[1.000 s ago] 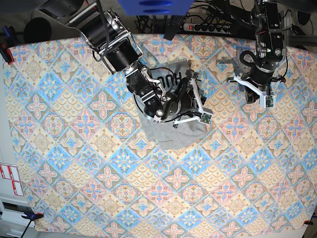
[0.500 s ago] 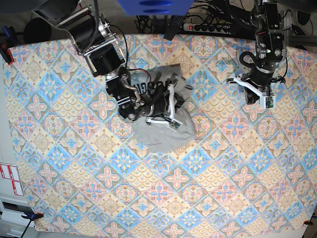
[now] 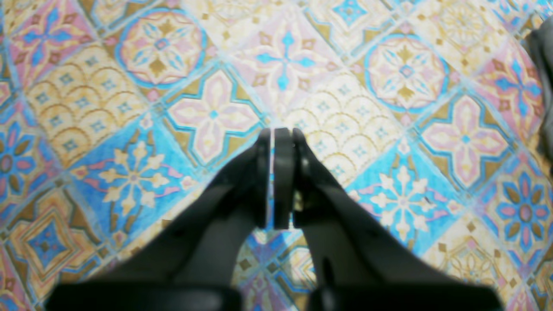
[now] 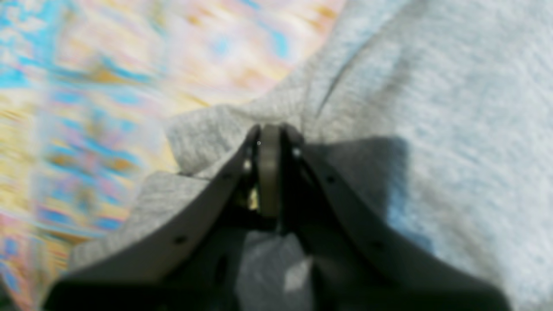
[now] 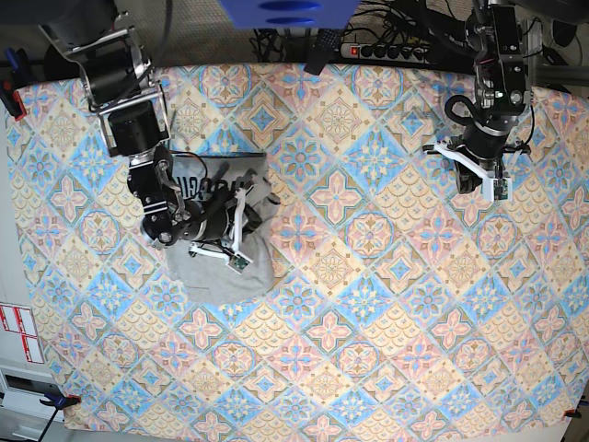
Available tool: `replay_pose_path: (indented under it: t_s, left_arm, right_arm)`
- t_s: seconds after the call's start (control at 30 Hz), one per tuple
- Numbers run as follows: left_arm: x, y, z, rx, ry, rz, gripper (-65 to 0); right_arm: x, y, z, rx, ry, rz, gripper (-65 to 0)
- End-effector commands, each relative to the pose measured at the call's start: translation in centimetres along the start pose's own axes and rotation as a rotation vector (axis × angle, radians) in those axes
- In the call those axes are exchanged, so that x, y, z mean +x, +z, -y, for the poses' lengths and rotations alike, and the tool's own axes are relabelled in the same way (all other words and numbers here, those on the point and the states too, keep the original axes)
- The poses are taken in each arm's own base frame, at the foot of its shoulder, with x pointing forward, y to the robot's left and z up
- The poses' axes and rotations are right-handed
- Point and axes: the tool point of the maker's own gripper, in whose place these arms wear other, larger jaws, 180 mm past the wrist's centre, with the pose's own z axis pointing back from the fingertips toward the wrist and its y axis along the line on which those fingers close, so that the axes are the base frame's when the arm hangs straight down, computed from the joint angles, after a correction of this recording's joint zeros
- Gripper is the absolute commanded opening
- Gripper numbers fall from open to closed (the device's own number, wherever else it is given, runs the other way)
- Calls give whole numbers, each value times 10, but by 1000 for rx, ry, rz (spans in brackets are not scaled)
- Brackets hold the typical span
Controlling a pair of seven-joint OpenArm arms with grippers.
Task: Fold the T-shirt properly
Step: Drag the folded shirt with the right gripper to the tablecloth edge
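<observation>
The light grey T-shirt [image 5: 225,274] lies bunched on the left part of the patterned tablecloth [image 5: 368,304], with some black lettering [image 5: 196,185] showing near its top. My right gripper [image 5: 247,190] is over the shirt and shut on a pinched fold of its fabric [image 4: 207,129]. In the right wrist view the gripper [image 4: 270,134] has its jaws together with grey cloth all around. My left gripper [image 5: 471,175] is far off at the back right, shut and empty. In the left wrist view it [image 3: 276,138] hovers over bare tablecloth [image 3: 129,108].
A power strip [image 5: 396,50] and cables lie beyond the table's back edge. A blue object [image 5: 285,11] hangs at top centre. A red clamp [image 5: 9,96] holds the cloth at the left edge. A dark shape [image 3: 545,65] shows at the left wrist view's right edge.
My right arm has swung left, dragging the T-shirt from the table's middle to its left part. The shirt stays bunched in its grip. The left arm has not moved.
</observation>
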Motion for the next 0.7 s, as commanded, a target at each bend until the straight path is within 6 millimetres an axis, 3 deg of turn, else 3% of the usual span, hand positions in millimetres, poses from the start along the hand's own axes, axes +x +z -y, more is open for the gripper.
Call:
replay_pose_path:
  t_s: [0.0,0.13,0.4,0.57,0.67]
  left_arm:
    - [14,2,0,-2,-9,50,-650]
    - [14,2,0,-3,-10,50,-650]
    - [14,2,0,-5,-10,48,-650]
    - [11,0,13,-38,-19,38,-650]
    - [10,0,16,-45,-21,35,-650]
  right_arm:
    - [-17,13,32,-97,18,-85,-626]
    - [-18,31,63,-154,27,-76,-625]
    - [-11,58,100,-230,45,-72,-625]
    - [1,62,103,-241,61,-51,-626]
    - [19,67,101,-254,99,-15,-626]
